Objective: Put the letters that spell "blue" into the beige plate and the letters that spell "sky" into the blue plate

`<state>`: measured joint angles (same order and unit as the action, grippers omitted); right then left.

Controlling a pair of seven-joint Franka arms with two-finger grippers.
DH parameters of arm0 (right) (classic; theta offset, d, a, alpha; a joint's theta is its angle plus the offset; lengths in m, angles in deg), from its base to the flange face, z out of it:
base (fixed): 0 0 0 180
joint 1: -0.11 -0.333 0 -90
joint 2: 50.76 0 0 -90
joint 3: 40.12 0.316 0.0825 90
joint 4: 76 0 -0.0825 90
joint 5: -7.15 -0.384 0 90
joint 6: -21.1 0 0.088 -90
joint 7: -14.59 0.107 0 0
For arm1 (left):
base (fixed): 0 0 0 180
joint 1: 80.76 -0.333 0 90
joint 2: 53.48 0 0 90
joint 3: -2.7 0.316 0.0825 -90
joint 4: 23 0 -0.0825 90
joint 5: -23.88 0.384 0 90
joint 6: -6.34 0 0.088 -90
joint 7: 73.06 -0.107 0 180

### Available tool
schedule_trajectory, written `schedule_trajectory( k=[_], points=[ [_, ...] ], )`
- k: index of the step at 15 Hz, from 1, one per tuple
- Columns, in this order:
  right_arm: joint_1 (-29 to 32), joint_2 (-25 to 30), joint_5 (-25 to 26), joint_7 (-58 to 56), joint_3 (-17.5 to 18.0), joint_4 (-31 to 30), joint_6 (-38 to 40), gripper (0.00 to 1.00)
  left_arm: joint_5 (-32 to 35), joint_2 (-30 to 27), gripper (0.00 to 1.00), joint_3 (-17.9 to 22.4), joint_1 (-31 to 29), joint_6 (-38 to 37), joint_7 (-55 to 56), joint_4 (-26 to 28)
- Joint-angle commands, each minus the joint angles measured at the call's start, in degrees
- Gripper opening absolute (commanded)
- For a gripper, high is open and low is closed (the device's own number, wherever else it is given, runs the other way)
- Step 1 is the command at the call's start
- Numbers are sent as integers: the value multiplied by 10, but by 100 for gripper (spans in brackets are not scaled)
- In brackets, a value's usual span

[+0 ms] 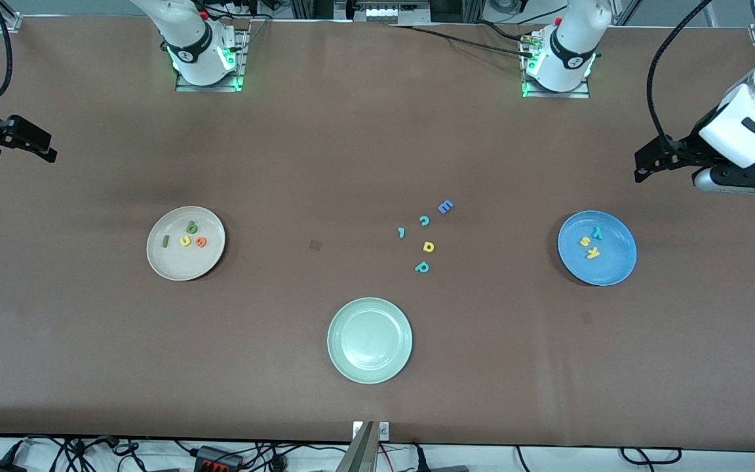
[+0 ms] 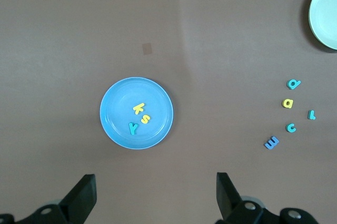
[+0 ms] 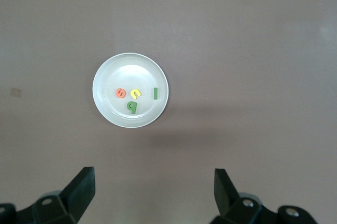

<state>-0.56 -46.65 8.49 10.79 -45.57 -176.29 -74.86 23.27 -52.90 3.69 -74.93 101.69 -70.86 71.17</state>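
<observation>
The beige plate (image 1: 181, 265) holds the green "b" (image 1: 192, 227), dark green "l" (image 1: 166, 241), yellow "u" (image 1: 185, 240) and orange "e" (image 1: 201, 242). In the blue plate (image 1: 613, 269) lie the teal "y" (image 1: 597, 232), yellow "s" (image 1: 585, 242) and yellow "k" (image 1: 592, 254). My left gripper (image 1: 641, 167) hangs open and empty over bare cloth at its end of the table; its wrist view looks down on the blue plate (image 2: 118, 113). Over its own end, my right gripper (image 1: 46, 147) is open and empty too, with the beige plate (image 3: 126, 69) below.
A pale green plate (image 1: 369, 339) stands empty near the front edge. Loose letters lie mid-table: a blue "E" (image 1: 445, 207), teal "c" (image 1: 424, 221), small teal hook (image 1: 402, 232), a yellow letter (image 1: 428, 246) and teal "p" (image 1: 422, 267).
</observation>
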Motion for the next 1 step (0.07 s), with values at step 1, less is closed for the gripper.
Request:
schedule_trajectory(
  k=[1],
  points=[
    [8,9,9,-12,4,-8,3,100,-11,8,100,1,1,-14,-2,-18]
  ],
)
